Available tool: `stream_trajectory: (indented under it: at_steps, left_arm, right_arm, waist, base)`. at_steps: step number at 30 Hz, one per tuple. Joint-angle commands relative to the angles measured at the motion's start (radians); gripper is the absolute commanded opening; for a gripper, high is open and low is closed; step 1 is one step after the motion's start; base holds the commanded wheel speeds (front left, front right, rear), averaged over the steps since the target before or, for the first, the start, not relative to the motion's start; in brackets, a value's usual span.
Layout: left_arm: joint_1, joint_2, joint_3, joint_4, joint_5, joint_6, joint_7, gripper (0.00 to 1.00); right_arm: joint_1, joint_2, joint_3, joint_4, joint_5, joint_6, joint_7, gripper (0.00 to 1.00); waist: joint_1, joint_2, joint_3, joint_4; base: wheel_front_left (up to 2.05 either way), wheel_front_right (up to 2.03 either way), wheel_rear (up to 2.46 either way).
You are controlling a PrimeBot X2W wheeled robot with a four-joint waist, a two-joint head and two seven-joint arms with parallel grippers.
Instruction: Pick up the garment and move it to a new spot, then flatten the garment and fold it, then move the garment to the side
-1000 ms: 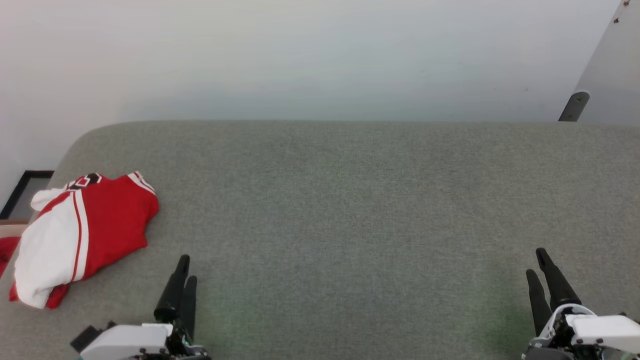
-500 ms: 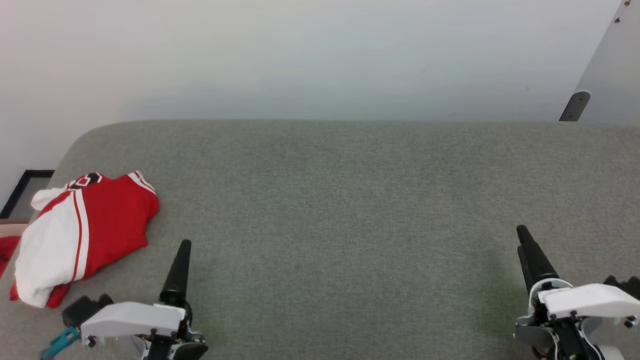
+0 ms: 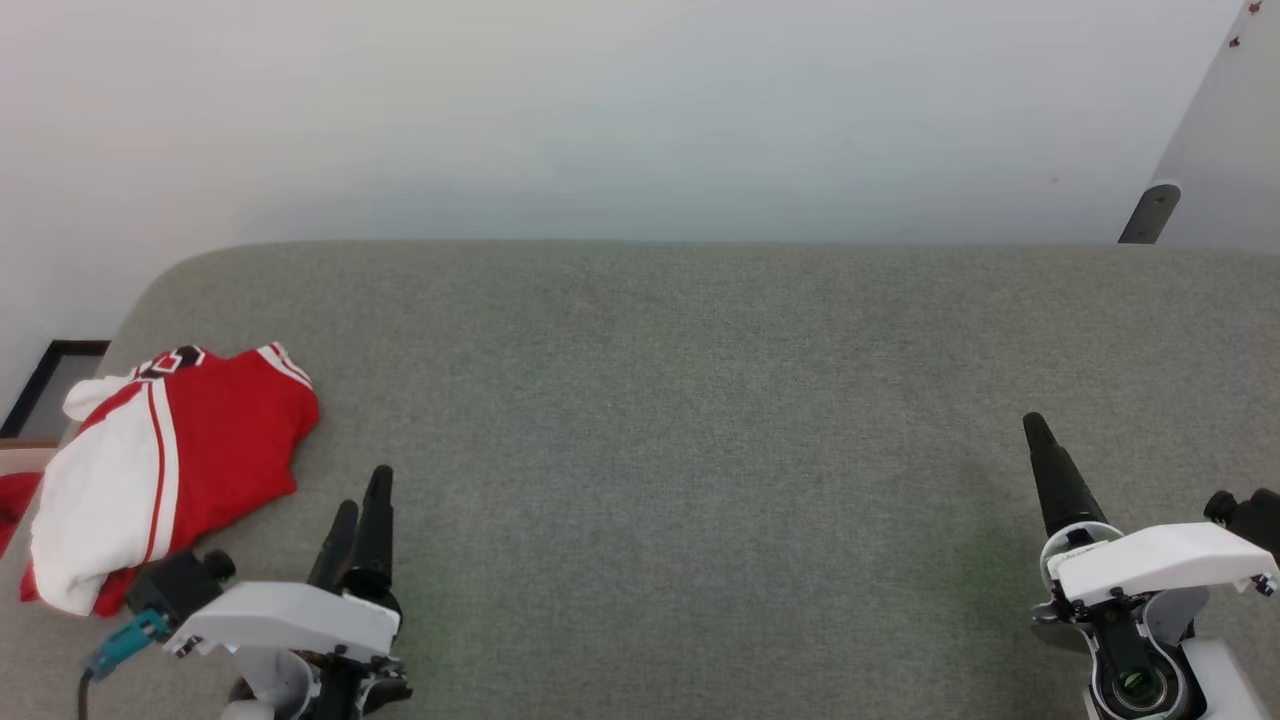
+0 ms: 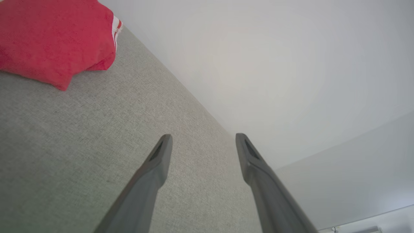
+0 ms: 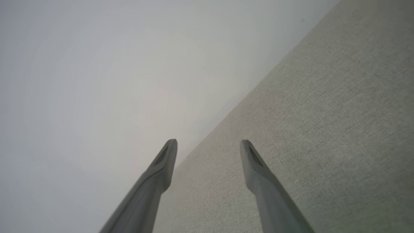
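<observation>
Crumpled red-and-white garment, far left

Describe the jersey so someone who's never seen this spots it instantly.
Look at the grey surface, near its rounded left corner. The garment lies crumpled there, mostly red. Its white panel and black print set it apart from the plain red scrap nearby.

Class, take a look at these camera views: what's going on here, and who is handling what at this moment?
A two-armed robot faces a grey padded surface. The red and white jersey lies in a loose bundle near the surface's left end, not spread flat. Nothing is holding it. The left gripper is open and hovers just to the right of the jersey without touching it. The right gripper is open too, over bare surface far to the right.
</observation>
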Motion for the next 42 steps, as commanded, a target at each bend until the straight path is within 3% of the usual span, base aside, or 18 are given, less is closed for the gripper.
stream_trajectory:
  at_steps: [1,19,42]
  left_arm:
    - [-0.028,0.013,-0.006,-0.006,0.044,0.004,-0.009,1.0]
    - [-0.045,0.056,-0.046,-0.005,0.338,0.033,-0.067,1.0]
    - [-0.049,0.084,-0.091,-0.004,0.604,0.049,-0.129,1.0]
  right_arm:
    - [-0.034,-0.01,0.002,-0.009,-0.046,0.0,-0.01,1.0]
    - [-0.078,-0.008,-0.024,0.038,-0.447,0.001,-0.068,1.0]
    - [-0.088,0.001,-0.056,0.072,-0.72,0.001,-0.129,1.0]
  waist:
    - [0.0,0.0,0.0,0.0]
    - [0.0,0.0,-0.006,-0.001]
    - [0.0,0.0,-0.015,0.002]
  base:
    - [0.0,0.0,0.0]
    - [0.0,0.0,0.0]
    - [0.0,0.0,0.0]
